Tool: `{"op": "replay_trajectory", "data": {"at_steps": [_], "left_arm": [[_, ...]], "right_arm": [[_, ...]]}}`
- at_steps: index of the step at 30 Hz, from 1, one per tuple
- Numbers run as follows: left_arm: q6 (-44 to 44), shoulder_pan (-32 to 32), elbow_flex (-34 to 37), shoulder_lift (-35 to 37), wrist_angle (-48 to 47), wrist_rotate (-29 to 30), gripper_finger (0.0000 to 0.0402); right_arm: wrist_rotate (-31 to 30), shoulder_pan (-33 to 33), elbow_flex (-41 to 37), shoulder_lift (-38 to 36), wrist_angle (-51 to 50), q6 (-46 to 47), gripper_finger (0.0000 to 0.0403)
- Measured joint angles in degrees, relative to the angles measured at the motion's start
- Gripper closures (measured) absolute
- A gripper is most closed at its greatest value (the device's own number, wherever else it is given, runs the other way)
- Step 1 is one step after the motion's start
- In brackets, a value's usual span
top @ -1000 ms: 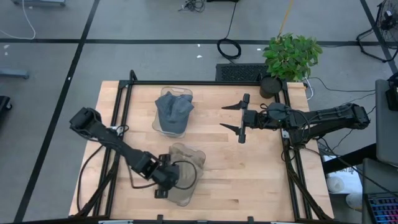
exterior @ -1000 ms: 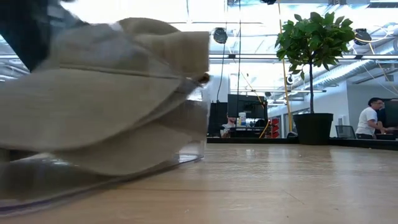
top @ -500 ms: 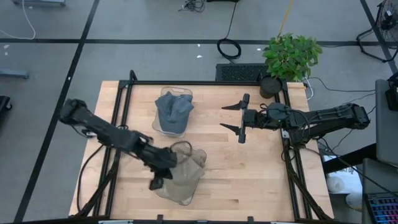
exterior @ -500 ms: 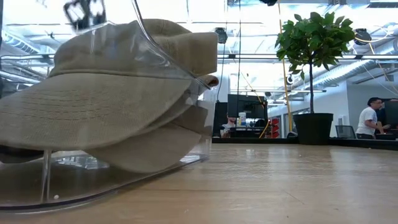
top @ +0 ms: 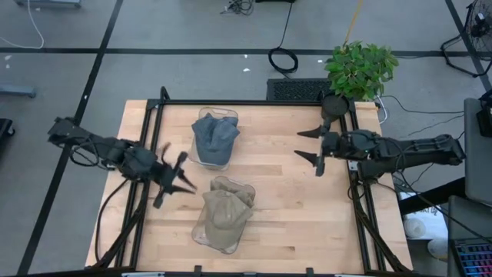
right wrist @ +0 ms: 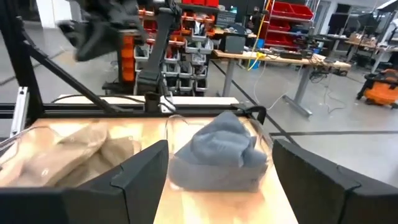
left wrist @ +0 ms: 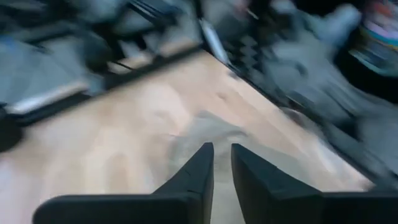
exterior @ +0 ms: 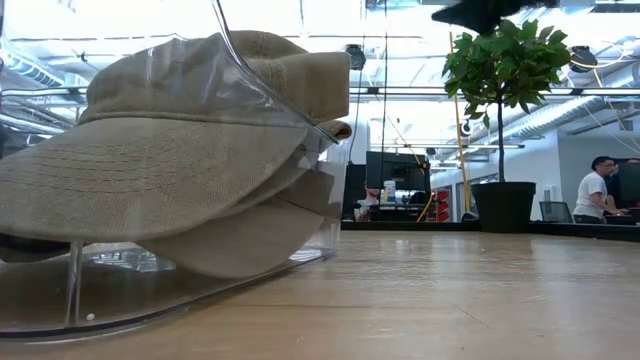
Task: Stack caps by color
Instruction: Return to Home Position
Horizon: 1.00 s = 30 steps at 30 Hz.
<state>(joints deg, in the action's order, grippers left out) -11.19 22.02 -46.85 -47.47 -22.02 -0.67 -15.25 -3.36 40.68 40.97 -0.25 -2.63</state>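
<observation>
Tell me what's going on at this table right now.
Two robot arms are sorting caps by colour. The tan caps sit stacked in the near bin, the blue caps in the far bin. No cap lies loose on the table. The left gripper hangs over the table's left side, jaws slightly open and empty. The right gripper waits on the right, jaws open.

The tan caps [exterior: 160, 170] and their clear bin [exterior: 200, 292] run off the low view's left edge.
</observation>
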Motion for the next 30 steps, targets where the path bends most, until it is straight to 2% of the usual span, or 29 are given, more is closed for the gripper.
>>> {"op": "replay_trajectory", "data": {"at_steps": [3,5,8,11,14,19,22,25,30], "left_arm": [[0.0,-5.2,12.2,7.7,13.2,-0.3,0.0331],[1.2,-8.5,19.2,12.6,20.0,-2.6,0.0330],[3.4,-13.1,27.5,19.8,25.2,-6.7,0.0330],[6.2,-16.5,33.1,26.4,26.8,-8.4,0.0330],[6.7,-18.3,36.5,31.9,26.8,-8.5,0.0330],[6.2,-20.3,40.0,39.6,24.7,-9.7,0.0330],[7.0,-21.4,40.8,43.8,22.3,-11.6,0.0330],[8.4,-22.4,40.9,47.5,18.6,-12.9,0.0330],[10.3,-24.3,40.7,47.2,17.5,-13.4,0.0329]], "right_arm": [[-1.6,0.0,-5.0,-4.2,2.6,1.7,0.0129],[-4.2,0.0,-7.4,-6.5,2.5,2.0,0.0129],[-7.5,0.0,-10.5,-9.1,2.2,1.9,0.0129],[-7.6,0.0,-13.5,-10.7,2.8,1.0,0.0129],[-7.6,0.0,-18.0,-11.9,5.8,-0.6,0.0129],[-9.1,0.0,-28.3,-13.7,19.8,-1.2,0.0129],[-9.1,0.0,-32.7,-15.4,23.5,0.1,0.0129],[-8.9,0.0,-35.0,-18.1,23.2,2.0,0.0129],[-7.2,0.0,-36.3,-24.2,17.0,3.6,0.0129]]}}
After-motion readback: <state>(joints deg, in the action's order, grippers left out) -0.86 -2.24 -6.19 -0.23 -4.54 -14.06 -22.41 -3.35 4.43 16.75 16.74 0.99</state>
